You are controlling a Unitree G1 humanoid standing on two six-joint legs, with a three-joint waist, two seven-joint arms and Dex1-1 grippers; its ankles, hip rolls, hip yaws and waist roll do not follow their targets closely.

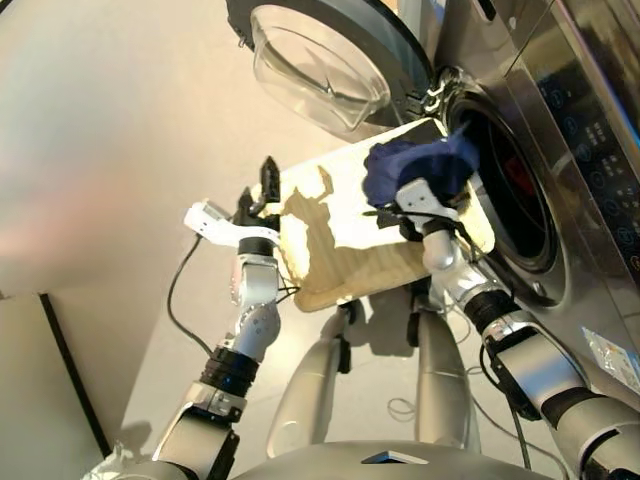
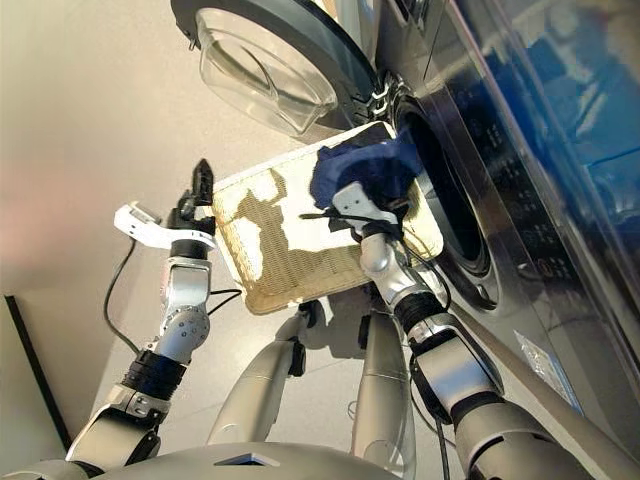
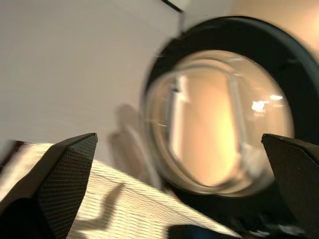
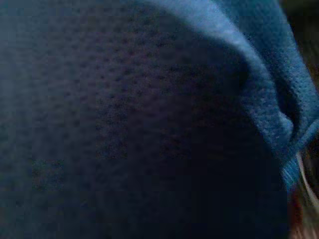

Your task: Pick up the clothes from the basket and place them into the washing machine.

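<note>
1. The step in hand looks like the carry: the right claw (image 1: pixel 415 205) grasps the navy garment (image 1: pixel 415 168), bunched up at the centre right of the frame, just at the mouth of the washing machine (image 1: pixel 560 120).
2. In the right wrist view blue cloth fills the whole frame, so the claw's fingers are hidden there.
3. The basket (image 1: pixel 340 250) sits in mid-frame, tilted, with its far end close to the drum opening (image 1: pixel 510 180). Its visible weave carries no other clothes; something reddish shows inside the drum, though I cannot tell what it is.
4. The left claw (image 1: pixel 262 190) hangs released and empty at the basket's left edge, fingers spread.
5. The door (image 1: pixel 320 60) stands swung open at the top of the frame.
6. Next, I judge, the right arm must push the garment past the rim into the drum, then let go.
</note>
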